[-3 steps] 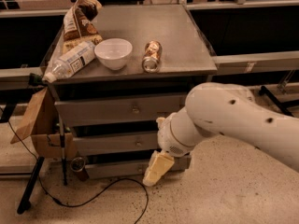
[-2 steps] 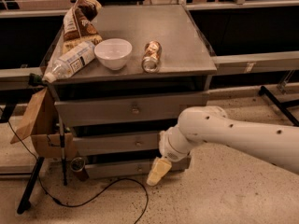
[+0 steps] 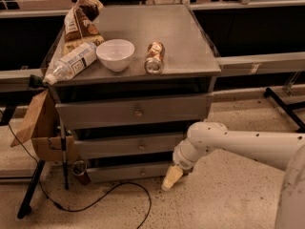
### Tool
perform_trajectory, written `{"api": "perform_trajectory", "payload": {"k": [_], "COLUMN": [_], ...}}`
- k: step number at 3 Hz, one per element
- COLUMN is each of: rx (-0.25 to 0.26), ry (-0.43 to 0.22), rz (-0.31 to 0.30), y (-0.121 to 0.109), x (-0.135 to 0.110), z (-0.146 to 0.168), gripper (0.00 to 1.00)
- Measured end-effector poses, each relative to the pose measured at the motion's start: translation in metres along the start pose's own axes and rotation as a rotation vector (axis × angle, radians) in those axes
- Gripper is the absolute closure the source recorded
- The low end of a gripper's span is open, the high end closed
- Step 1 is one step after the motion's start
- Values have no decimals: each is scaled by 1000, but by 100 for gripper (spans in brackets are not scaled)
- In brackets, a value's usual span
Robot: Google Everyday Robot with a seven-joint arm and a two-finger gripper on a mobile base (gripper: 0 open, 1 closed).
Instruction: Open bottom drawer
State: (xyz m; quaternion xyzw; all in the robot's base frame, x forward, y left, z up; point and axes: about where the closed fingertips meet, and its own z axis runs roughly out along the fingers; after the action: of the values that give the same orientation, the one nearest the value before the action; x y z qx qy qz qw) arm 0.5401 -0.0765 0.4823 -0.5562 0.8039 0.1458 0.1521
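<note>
The bottom drawer [image 3: 126,172] is the slimmest grey front, lowest of three in the grey metal cabinet, with a small round knob [image 3: 142,172] at its centre. It stands shut or nearly shut. My gripper [image 3: 170,178] hangs from the white arm [image 3: 238,144], which reaches in from the right. Its cream-coloured tip points down and left at the drawer's right end, to the right of the knob and close to the floor.
Above are the mid drawer [image 3: 136,146] and the tallest top drawer [image 3: 133,111]. The cabinet top [image 3: 186,42] carries a white bowl [image 3: 115,54], a lying can [image 3: 154,57], a plastic bottle [image 3: 69,63] and a snack bag [image 3: 78,20]. A cardboard box [image 3: 40,128], a stand and a black cable [image 3: 95,199] sit left.
The arm has stretched out and drawn away from the camera. The gripper tip has come down near the bottom drawer's right end. The drawers have not moved.
</note>
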Motion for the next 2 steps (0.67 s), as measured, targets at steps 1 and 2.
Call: {"api": "perform_trajectory", "payload": {"k": [1, 2], "rx": [-68, -68], "ry": [25, 25], "rz": [-50, -50], "y": [-24, -24], "x": [38, 38], "z": [32, 32], "gripper": [0, 0]}}
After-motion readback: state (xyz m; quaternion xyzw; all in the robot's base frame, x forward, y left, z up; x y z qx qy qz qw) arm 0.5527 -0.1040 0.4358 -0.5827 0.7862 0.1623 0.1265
